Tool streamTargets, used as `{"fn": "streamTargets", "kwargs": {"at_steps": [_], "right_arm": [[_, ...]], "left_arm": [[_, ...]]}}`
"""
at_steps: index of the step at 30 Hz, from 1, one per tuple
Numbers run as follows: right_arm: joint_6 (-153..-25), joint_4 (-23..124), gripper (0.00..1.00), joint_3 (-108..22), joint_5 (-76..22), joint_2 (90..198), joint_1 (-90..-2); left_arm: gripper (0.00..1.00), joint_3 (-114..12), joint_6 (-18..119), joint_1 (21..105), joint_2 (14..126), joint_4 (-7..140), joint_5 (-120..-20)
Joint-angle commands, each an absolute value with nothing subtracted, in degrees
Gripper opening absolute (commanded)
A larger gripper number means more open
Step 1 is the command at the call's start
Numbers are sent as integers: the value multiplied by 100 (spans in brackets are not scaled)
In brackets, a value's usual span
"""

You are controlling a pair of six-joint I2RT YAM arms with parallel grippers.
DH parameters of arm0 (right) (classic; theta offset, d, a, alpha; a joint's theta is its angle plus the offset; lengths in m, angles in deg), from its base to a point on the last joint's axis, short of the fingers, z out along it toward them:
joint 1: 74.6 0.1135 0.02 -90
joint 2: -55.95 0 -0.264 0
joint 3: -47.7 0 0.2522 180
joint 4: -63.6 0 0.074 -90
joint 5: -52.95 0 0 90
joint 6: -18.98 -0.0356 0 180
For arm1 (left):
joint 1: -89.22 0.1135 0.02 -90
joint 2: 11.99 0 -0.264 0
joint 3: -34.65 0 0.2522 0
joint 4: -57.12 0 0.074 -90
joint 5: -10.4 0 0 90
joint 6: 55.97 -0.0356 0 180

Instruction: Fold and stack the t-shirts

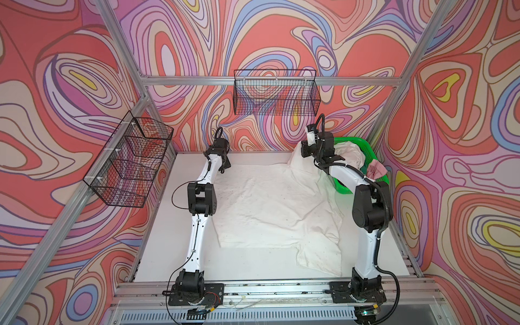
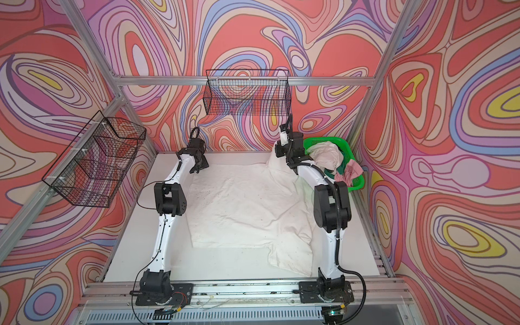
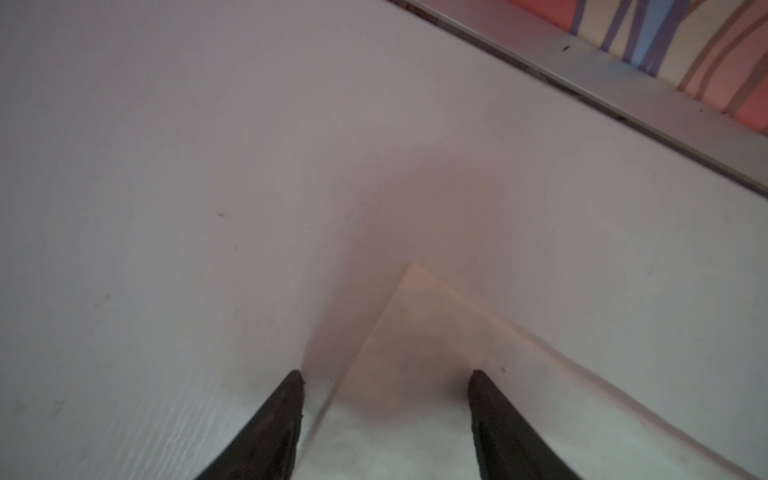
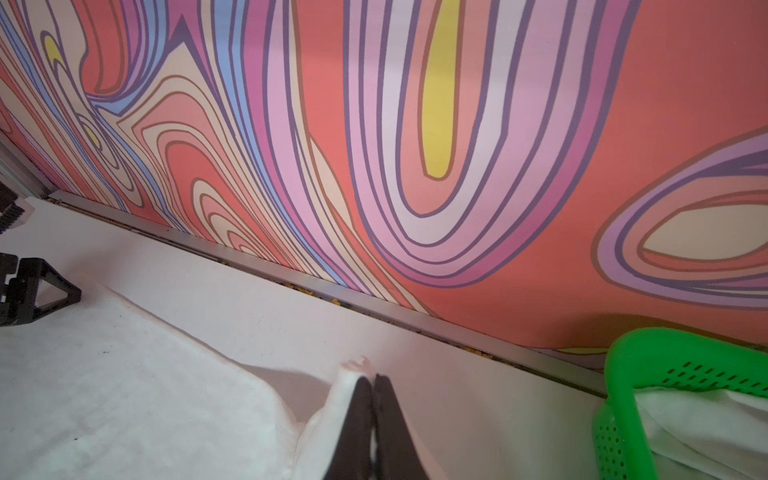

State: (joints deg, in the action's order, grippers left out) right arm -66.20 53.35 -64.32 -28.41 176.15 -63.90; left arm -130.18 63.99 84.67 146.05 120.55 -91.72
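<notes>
Lying spread on the table (image 1: 168, 239), a large white t-shirt (image 1: 270, 202) is judged soft, light and limp, best taken by its corners or hem. One far corner is pinched in the closed right gripper (image 4: 374, 380) and raised. The left gripper (image 3: 386, 374), jaws apart, is held over the other far corner. Four shirts are counted: this one, plus a white t-shirt (image 1: 349, 154), a pink t-shirt (image 1: 375, 168) and a dark green t-shirt (image 2: 341, 166) in one green basket (image 4: 665, 345).

The large white t-shirt (image 1: 267, 202) is matt, creased cloth on a smooth, matt white table (image 1: 174, 253). At two o'clock, the perforated basket (image 4: 623, 395) is glossy green plastic. The wall baskets (image 1: 277, 95) are black wire.
</notes>
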Motion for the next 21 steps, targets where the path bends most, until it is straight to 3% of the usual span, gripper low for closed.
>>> {"fn": "streamTargets", "kwargs": {"at_steps": [1, 3, 7, 11, 17, 21], "right_arm": [[-6582, 5502, 0, -6371, -2739, 17365, -6361], [-6608, 5506, 0, -6371, -2674, 17364, -6355], [-6661, 5492, 0, -6407, -2608, 17380, -6354], [-6671, 5503, 0, -6421, -2562, 17363, -6360], [-6611, 5445, 0, -6450, -2615, 17348, -6352], [-6605, 5494, 0, -6371, -2629, 17312, -6356]], "left_arm": [[58, -13067, 6335, 8494, 14649, 12105, -9230], [46, -13274, 6369, 8505, 14812, 12232, -9057], [41, -13356, 6392, 8518, 14858, 12304, -9055], [28, -13321, 6418, 8518, 14841, 12353, -9046], [0, -12940, 6453, 8518, 14623, 12160, -9102], [0, -12409, 6385, 8501, 14220, 11816, -9203]]}}
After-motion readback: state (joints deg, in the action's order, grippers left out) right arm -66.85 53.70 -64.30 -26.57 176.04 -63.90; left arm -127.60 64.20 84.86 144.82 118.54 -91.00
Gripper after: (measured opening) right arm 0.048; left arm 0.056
